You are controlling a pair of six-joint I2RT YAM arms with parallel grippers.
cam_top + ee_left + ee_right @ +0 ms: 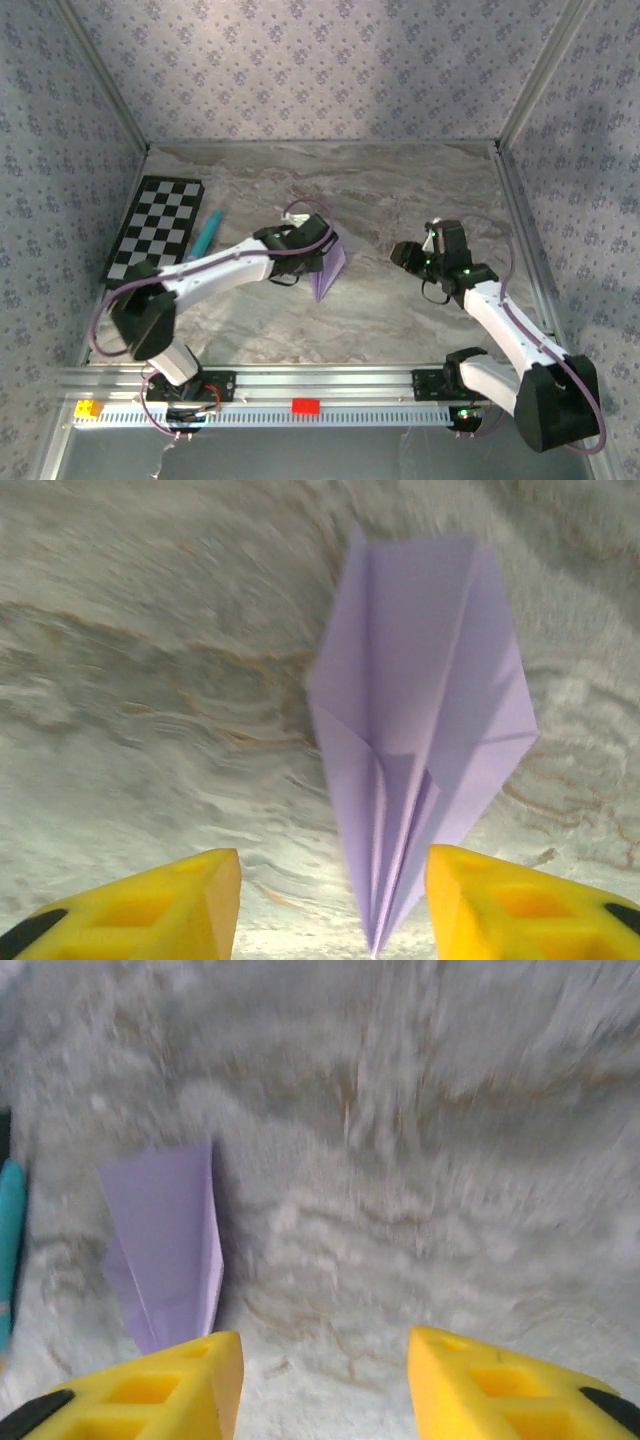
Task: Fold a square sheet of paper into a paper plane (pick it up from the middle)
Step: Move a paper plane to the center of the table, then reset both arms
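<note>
A slim, pointed paper plane (328, 268) of pale lilac paper, creased down its centre, sits near the middle of the grey marble-patterned table (400, 190). It is just beside the left gripper (322, 248), whose white arm reaches in from the near left corner. In the left wrist view the plane (420, 720) spreads wide at its far end and narrows to a point that runs down between the two yellow fingers (190, 905). The left gripper (335, 890) stands spread wide, and neither finger visibly touches the paper. The right gripper (408, 256) hovers well apart from the plane, to its right, pointing towards it. Its wrist camera shows its yellow fingers (520, 1385) likewise parted. The right gripper (325, 1360) grasps nothing, and the plane (170, 1245) lies ahead and to the left on the blurred tabletop. A teal pen (207, 235) lies just beside a black-and-white checkered board (155, 228) at the table's left side, both apart from the plane.
</note>
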